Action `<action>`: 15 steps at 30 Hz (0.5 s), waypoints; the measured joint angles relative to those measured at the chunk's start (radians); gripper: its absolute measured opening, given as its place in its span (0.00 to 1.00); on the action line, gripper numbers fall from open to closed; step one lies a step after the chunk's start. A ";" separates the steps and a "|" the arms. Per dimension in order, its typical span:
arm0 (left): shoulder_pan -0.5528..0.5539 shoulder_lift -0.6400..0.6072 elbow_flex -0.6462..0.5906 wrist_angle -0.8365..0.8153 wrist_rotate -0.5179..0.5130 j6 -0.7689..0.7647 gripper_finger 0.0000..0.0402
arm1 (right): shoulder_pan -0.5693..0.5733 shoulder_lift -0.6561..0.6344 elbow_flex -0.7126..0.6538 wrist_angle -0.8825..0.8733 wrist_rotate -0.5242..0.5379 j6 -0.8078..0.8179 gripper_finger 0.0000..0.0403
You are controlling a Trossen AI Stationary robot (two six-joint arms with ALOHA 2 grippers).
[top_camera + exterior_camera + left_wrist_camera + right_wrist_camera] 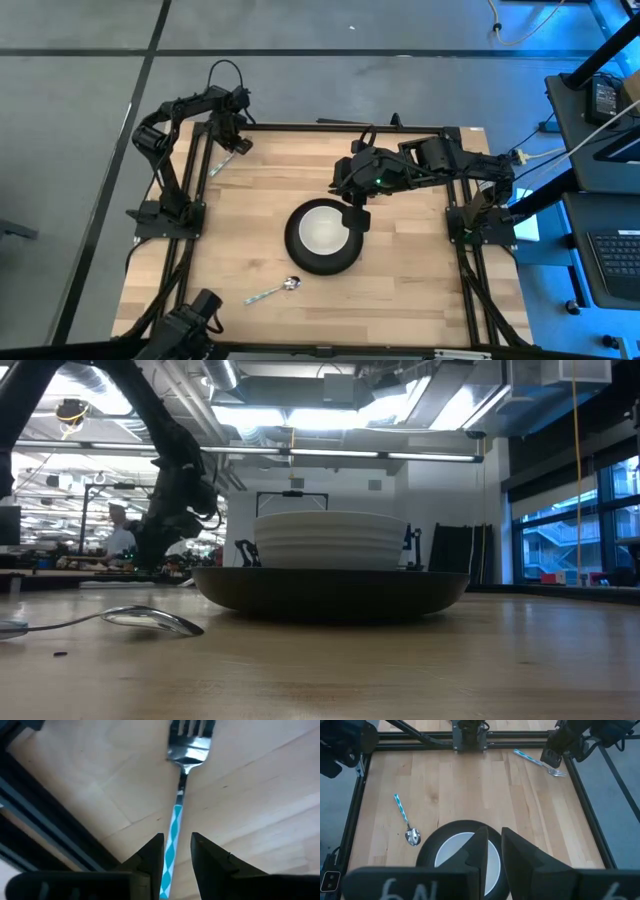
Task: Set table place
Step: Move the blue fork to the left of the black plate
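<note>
The table (pixel 400 270) of pale wood planks lay under both my arms, its thin black frame running around the edge. I took the black plate (pixel 300 255) as my landmark; it sat near the table's middle with a white bowl (pixel 322 230) resting inside it. My right gripper (pixel 356 216) hovered over the plate's far right rim, above the bowl's edge, its fingers (pixel 477 851) only narrowly apart and holding nothing. A spoon (pixel 272 291) with a blue-and-white patterned handle lay flat on the wood just off the plate's near left side, its shiny bowl end pointing toward the plate; from table height it showed beside the plate, apart from it. Well away from the plate, at the table's far left corner, my left gripper (pixel 238 143) was lowered over a fork (pixel 181 765) with the same blue-and-white handle. My fingers (pixel 150 857) stood open on either side of that handle, not pressed against it, and the tines pointed away from me. The fork lay close beside the black frame rail, flat on the planks.
</note>
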 joint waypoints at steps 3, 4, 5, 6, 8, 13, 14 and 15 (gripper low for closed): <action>0.000 0.000 -0.016 0.025 0.010 -0.002 0.23 | 0.000 0.000 0.000 0.000 0.000 0.000 0.14; 0.000 0.000 -0.024 0.031 0.010 -0.004 0.23 | 0.000 0.000 0.000 0.000 0.000 0.000 0.14; -0.001 0.000 -0.025 0.031 0.010 -0.005 0.23 | 0.000 0.000 0.000 0.000 0.000 0.000 0.14; -0.004 0.000 -0.026 0.029 0.010 -0.005 0.22 | 0.000 0.000 0.000 0.000 0.000 0.000 0.14; -0.006 0.000 -0.026 0.032 0.011 -0.005 0.22 | 0.000 0.000 0.000 0.000 0.000 0.001 0.14; -0.006 0.001 -0.026 0.032 0.013 -0.020 0.22 | 0.000 0.000 0.000 0.000 0.000 0.001 0.14; -0.006 0.004 -0.026 0.032 0.013 -0.026 0.22 | 0.000 0.000 0.000 0.000 0.000 0.001 0.14; -0.006 0.007 -0.026 0.032 0.015 -0.030 0.22 | 0.000 0.000 0.000 0.000 0.000 0.001 0.14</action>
